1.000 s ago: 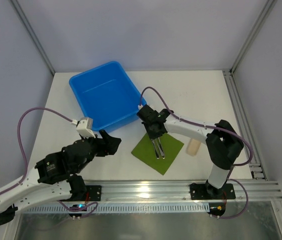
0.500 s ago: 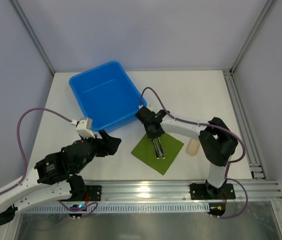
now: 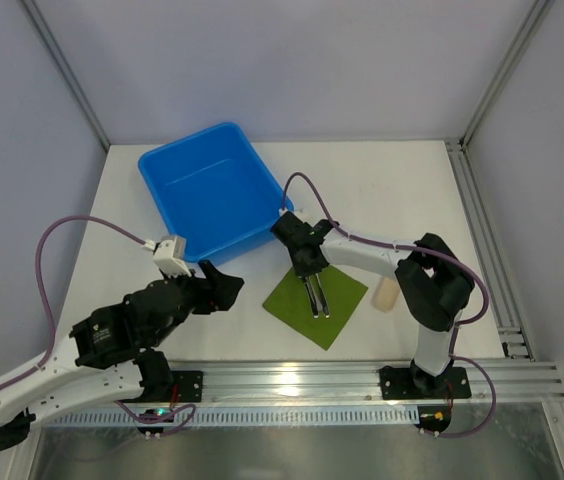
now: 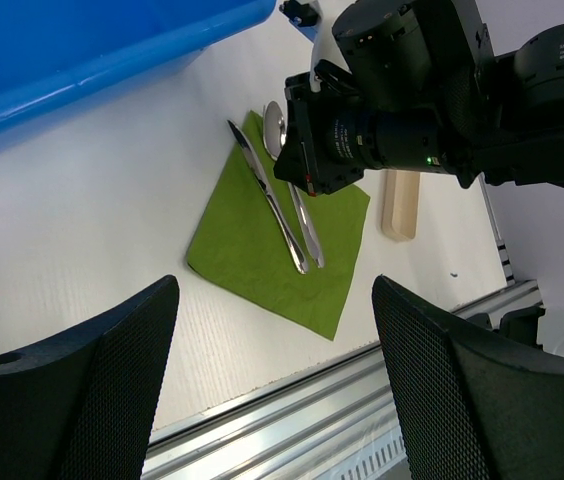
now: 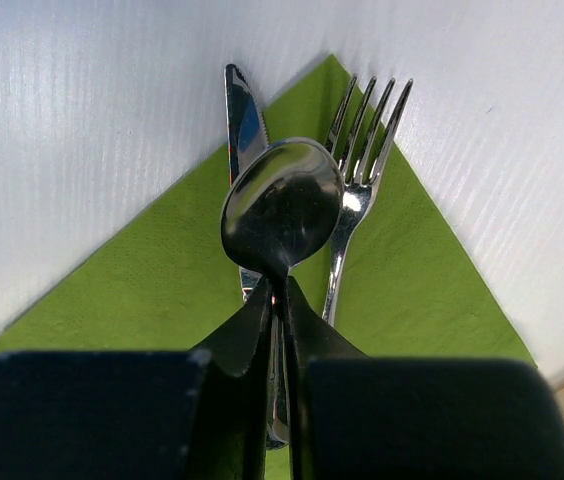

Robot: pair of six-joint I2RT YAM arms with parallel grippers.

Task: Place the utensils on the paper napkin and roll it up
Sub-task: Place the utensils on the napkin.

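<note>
A green paper napkin lies on the table in front of the right arm. Two of the utensils, a knife and a fork, rest on it side by side. My right gripper hangs low over the napkin, shut on the neck of a spoon, whose bowl sits above the knife and fork. My left gripper hovers open to the left of the napkin, holding nothing.
A blue tray stands behind the napkin at the back left. A beige block lies just right of the napkin. The metal rail runs along the table's near edge.
My right arm has shifted slightly left, with its elbow folding in, still holding the spoon over the napkin. The left arm has barely moved.
</note>
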